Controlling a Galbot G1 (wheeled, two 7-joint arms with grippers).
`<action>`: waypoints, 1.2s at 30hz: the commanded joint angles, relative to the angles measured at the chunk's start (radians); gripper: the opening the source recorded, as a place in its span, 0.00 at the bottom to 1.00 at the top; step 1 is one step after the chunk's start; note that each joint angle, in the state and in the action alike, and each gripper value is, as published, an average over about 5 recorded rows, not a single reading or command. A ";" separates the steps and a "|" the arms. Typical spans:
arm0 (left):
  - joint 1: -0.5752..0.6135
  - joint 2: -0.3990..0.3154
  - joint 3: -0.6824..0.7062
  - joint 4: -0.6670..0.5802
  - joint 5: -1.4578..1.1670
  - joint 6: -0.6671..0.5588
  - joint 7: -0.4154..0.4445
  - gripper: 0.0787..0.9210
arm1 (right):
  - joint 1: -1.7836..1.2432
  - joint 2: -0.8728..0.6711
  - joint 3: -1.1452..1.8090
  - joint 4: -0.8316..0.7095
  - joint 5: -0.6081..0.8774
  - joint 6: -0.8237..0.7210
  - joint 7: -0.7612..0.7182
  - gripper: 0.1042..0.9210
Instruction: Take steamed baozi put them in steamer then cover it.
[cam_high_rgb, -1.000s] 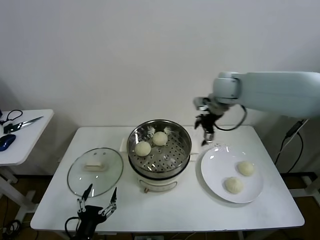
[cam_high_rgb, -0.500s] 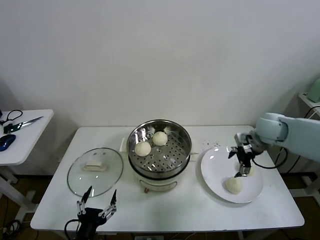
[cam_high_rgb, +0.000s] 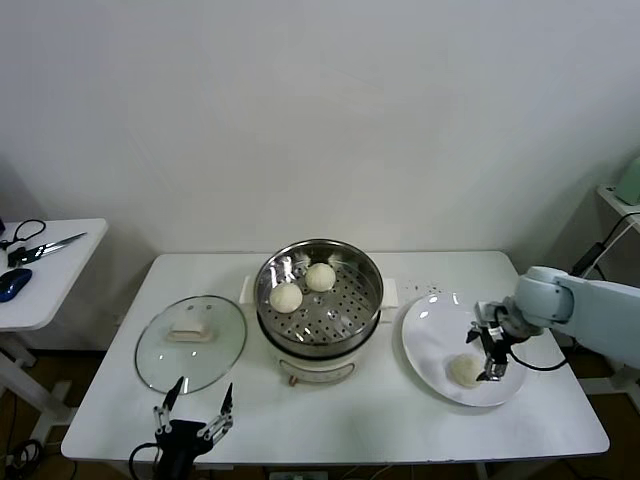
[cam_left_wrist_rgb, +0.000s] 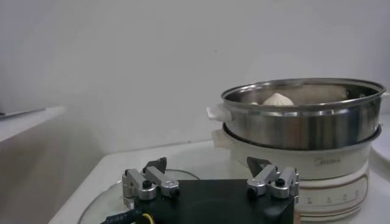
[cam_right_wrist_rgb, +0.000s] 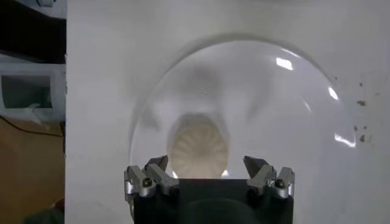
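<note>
Over the plate (cam_high_rgb: 432, 345), the right gripper (cam_high_rgb: 489, 352) points down with jaws spread wide above one bun (cam_right_wrist_rgb: 198, 147); whether a second lies under it is hidden. Two buns (cam_high_rgb: 286, 296) sit in the steamer (cam_high_rgb: 319, 300). Left gripper (cam_high_rgb: 193, 412) hangs open near the lid (cam_high_rgb: 190, 343) on the table (cam_high_rgb: 360, 415).

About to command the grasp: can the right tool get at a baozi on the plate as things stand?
Probably yes. The right tool is open directly above a baozi on the white plate, its fingers spread to either side of the bun, and the bun shows between them in the right wrist view.
</note>
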 joint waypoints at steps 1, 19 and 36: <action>0.002 -0.001 0.001 0.000 0.002 0.000 0.000 0.88 | -0.099 0.005 0.065 -0.028 -0.036 -0.009 0.007 0.88; -0.004 0.002 0.001 0.008 0.000 0.001 -0.001 0.88 | -0.079 0.051 0.048 -0.048 -0.028 -0.012 -0.005 0.71; 0.005 0.004 0.003 -0.007 0.005 0.001 -0.004 0.88 | 0.582 0.200 -0.302 -0.061 0.022 0.303 -0.231 0.69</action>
